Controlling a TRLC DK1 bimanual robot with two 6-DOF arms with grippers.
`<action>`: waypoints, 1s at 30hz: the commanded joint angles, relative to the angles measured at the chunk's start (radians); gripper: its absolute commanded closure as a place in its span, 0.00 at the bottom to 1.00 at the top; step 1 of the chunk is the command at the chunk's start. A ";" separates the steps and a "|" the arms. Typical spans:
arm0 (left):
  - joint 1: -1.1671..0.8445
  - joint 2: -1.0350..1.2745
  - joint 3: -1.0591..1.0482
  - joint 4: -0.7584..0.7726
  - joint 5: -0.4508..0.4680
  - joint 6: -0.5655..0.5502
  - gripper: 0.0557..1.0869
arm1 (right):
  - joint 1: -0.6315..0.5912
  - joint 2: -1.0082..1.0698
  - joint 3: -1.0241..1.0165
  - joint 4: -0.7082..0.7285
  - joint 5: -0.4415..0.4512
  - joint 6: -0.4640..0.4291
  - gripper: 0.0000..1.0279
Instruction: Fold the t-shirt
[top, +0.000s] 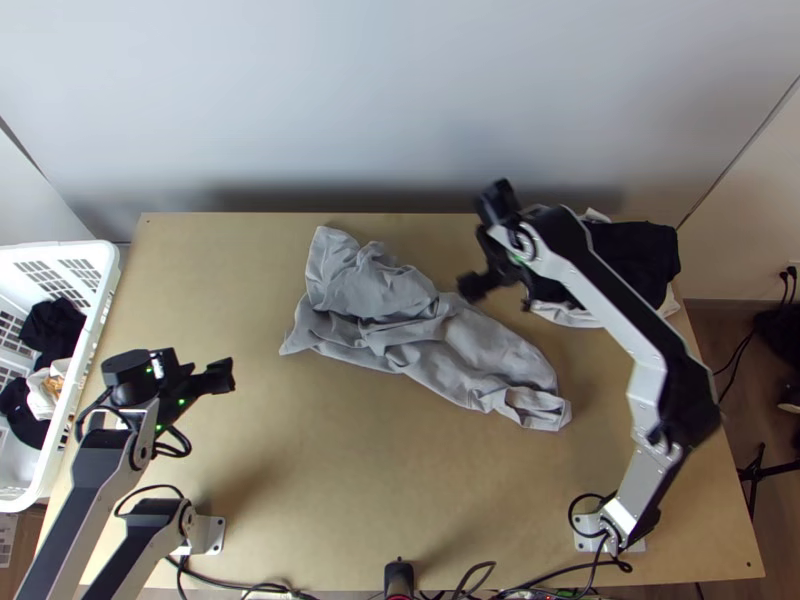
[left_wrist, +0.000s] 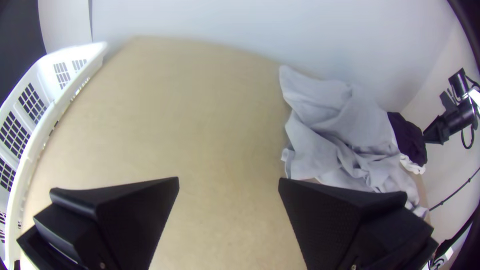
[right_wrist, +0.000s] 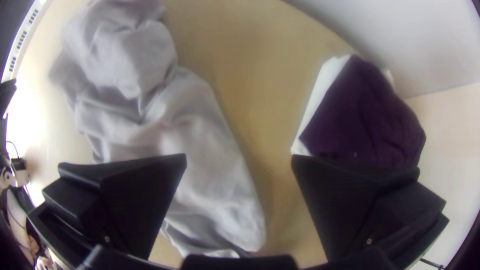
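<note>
Grey t-shirt (top: 465, 350) bunched mid-table (top: 300, 480), long axis slanting far-left to near-right; right tool (right_wrist: 239, 156) nearer, by its far-right side, fingers spread, nothing held. Left tool (left_wrist: 228, 179) also spread and empty, well apart, left of shirt. Next grab probably wants right tool shifted left and toward near side

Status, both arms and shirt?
Left gripper open, empty, over bare table at left. Right gripper open, empty, between shirt and dark folded pile. Grey shirt bunched mid-table, unfolded. Nothing lying on it.
</note>
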 joint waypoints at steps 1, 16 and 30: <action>-0.099 0.082 0.002 0.019 -0.007 -0.056 0.06 | -0.055 -0.154 -0.337 -0.020 -0.089 -0.023 0.05; -0.149 0.107 -0.004 0.046 -0.032 -0.075 0.06 | 0.066 -0.287 -0.692 0.074 -0.088 -0.031 0.05; -0.157 0.131 -0.010 0.059 -0.035 -0.081 0.06 | 0.146 -0.261 -0.650 0.037 -0.108 -0.017 0.07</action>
